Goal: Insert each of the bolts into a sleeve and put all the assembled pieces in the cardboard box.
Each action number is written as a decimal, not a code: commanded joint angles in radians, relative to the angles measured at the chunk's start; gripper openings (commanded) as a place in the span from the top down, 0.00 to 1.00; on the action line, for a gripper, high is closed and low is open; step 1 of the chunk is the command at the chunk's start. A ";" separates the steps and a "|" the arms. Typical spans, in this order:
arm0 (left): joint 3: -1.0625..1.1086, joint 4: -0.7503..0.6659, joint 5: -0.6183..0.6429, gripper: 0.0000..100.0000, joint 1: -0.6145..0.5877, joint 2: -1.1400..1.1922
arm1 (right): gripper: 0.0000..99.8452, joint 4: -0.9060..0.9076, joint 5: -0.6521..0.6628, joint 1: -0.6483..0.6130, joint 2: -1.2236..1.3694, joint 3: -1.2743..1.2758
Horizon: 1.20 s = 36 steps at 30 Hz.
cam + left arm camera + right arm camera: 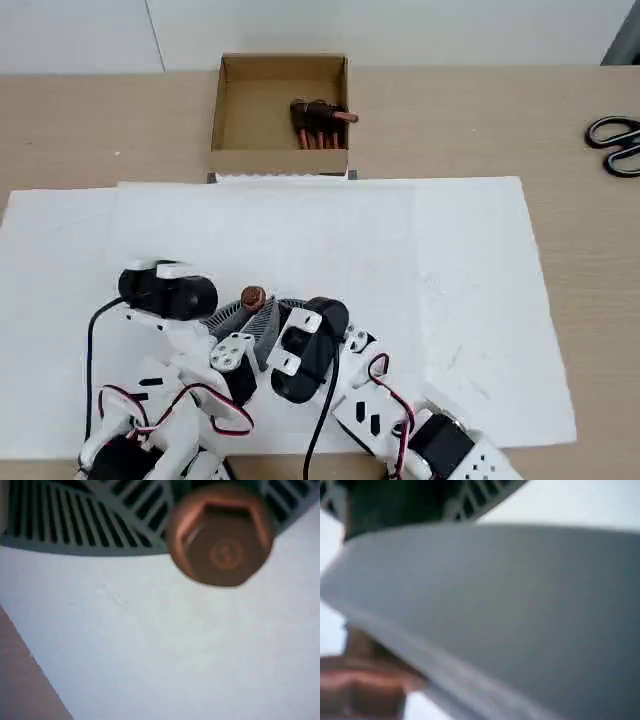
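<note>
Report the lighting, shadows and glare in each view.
High view: even, soft light, with only faint shadows on the white paper sheet. Left wrist view: a sheen on the copper hexagonal bolt head. Right wrist view: a grey flat surface near the lens looks dim against bright paper.

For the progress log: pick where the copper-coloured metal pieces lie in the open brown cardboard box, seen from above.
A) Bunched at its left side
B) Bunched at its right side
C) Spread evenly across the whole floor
B: the copper-coloured metal pieces sit together at the right side of the open brown cardboard box, whose left part is bare.
</note>
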 commanded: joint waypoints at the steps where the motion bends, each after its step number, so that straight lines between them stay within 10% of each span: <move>1: 0.015 0.086 -0.025 0.99 -0.009 0.011 | 1.00 -0.065 0.014 0.036 -0.013 -0.080; 36: 0.028 0.003 -0.081 0.88 -0.026 0.009 | 1.00 -0.059 0.014 0.038 -0.013 -0.025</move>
